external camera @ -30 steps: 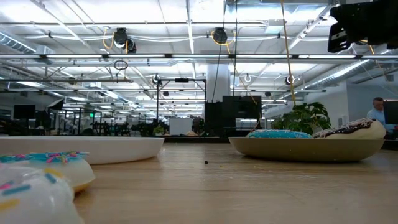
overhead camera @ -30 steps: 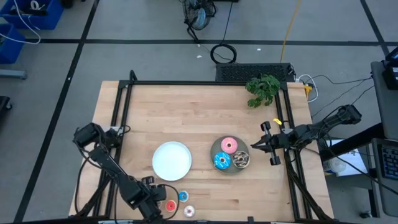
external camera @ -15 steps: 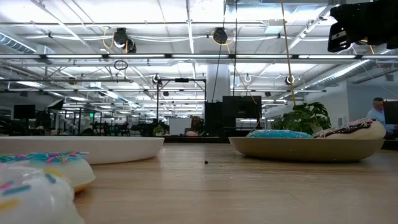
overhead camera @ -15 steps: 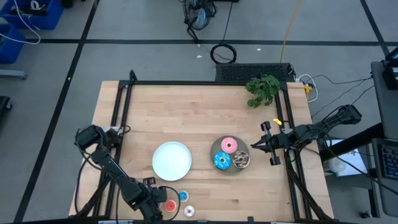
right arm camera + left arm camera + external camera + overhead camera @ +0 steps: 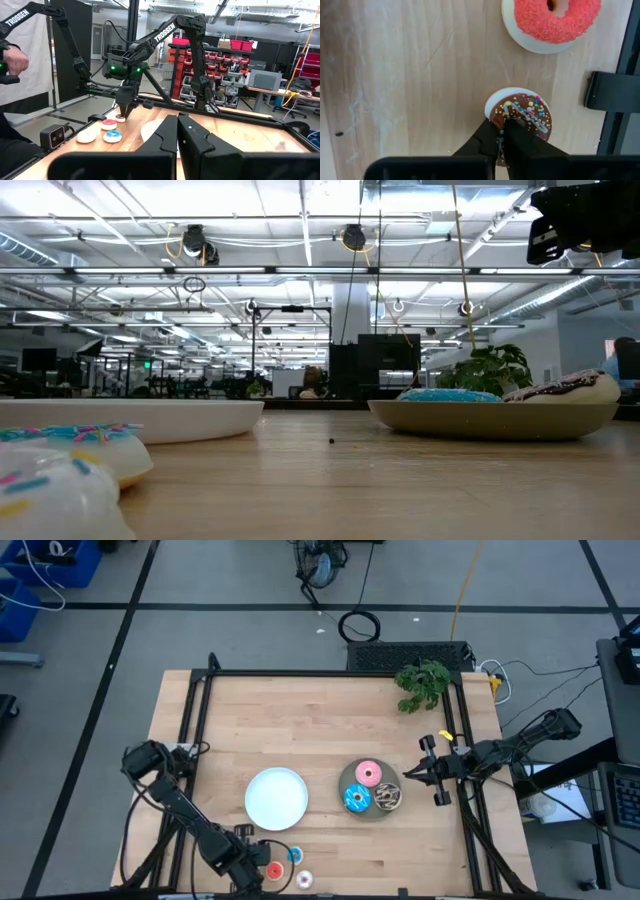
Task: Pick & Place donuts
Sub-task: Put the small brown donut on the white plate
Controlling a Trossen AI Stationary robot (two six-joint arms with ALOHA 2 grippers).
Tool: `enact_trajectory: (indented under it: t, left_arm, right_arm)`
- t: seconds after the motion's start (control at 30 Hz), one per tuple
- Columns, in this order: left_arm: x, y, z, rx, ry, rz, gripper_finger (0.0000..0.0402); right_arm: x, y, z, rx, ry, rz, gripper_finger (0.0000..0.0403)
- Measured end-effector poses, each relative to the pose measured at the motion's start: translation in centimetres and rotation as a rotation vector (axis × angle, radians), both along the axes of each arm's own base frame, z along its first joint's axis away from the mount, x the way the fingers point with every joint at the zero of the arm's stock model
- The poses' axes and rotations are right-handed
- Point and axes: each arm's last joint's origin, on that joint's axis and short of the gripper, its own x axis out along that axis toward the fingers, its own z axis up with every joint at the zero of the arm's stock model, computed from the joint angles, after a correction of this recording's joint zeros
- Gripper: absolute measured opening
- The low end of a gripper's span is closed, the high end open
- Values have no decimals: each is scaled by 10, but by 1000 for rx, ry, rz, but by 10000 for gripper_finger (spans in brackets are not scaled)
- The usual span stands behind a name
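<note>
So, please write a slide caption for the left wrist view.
Left gripper shut over small brown donut, red-orange donut beside it.

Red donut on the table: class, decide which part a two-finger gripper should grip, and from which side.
Probably the ring's band, from straight above. The red donut lies flat on the table, hole facing up, so one finger could drop into the hole and the other outside the rim.

Overhead looking down, table-level looking across, one wrist close, one looking out, perhaps sharing donuts (image 5: 282,868).
</note>
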Motion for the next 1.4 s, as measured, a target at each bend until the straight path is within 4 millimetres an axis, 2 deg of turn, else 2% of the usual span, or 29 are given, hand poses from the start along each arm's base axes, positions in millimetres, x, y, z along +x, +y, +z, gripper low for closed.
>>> enact_trajectory:
  t: [0.17,0.27,0.37,0.5,0.63,0.77,0.93,1.13,1.23,1.4]
  left_arm:
    - [0,7,9,-11,18,13,20]
    - [-2,14,29,-21,-23,24,8]
    - [-4,26,54,-20,-86,51,15]
    - [-9,49,88,-2,-172,114,23]
    - [-11,82,115,-14,-197,273,9]
    - [-3,109,130,32,-301,329,13]
    - [12,141,129,84,-269,317,25]
    - [32,175,117,173,-221,290,7]
    - [41,187,108,205,-186,253,15]
    - [57,201,87,160,-120,255,32]
  right_arm:
    - [0,0,0,6,4,1,0]
    - [0,0,-1,3,13,1,0]
    - [0,0,-2,-2,25,1,0]
    - [0,0,-3,-3,25,1,0]
    - [0,0,-3,-4,25,1,0]
    - [0,0,-3,-5,27,0,0]
    - [0,0,-3,-5,31,0,0]
    - [0,0,-4,-9,38,0,0]
    - [1,0,-4,-9,40,0,0]
    - [1,0,-5,-11,45,0,0]
